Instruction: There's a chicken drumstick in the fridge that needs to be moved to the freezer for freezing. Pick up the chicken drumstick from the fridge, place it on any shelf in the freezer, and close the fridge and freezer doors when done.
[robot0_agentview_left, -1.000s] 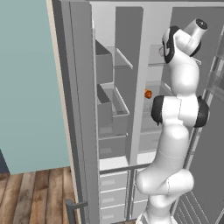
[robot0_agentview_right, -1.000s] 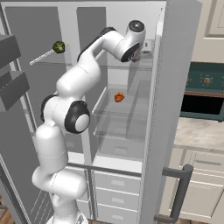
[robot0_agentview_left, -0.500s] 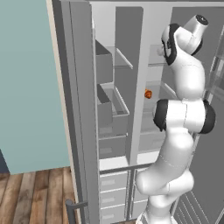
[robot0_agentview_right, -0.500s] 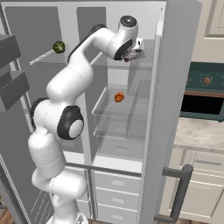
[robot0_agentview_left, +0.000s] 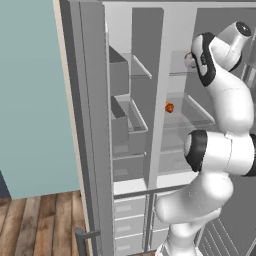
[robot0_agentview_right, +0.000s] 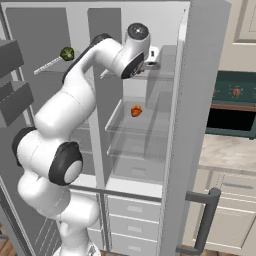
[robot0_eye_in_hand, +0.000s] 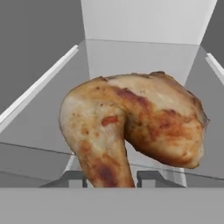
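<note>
The chicken drumstick (robot0_eye_in_hand: 131, 127), golden-brown with a paler end, fills the hand view, and its narrow end runs down between my two fingertips. My gripper (robot0_eye_in_hand: 111, 178) is shut on it. The hand is at the top shelf level of the fridge (robot0_agentview_right: 150, 130), the wider right compartment; from the base views my gripper (robot0_agentview_left: 190, 60) (robot0_agentview_right: 152, 57) is at the front of that shelf. To the left is the narrower freezer (robot0_agentview_left: 131, 125) with its gray bins. Both doors are swung open: the freezer door (robot0_agentview_left: 90, 125) at left, the fridge door (robot0_agentview_right: 195, 125) at right.
A small orange-red round item (robot0_agentview_left: 169, 107) (robot0_agentview_right: 136, 111) lies on the fridge's middle glass shelf. A green item (robot0_agentview_right: 67, 53) sits high up on the left. Drawers (robot0_agentview_right: 135, 225) fill the bottom of the appliance. Beyond the fridge door are a counter and an oven (robot0_agentview_right: 235, 110).
The hand has drawn leftward and outward from deeper on the top fridge shelf, with the drumstick in it. The elbow has swung down and outward. The orange-red item has stayed put.
</note>
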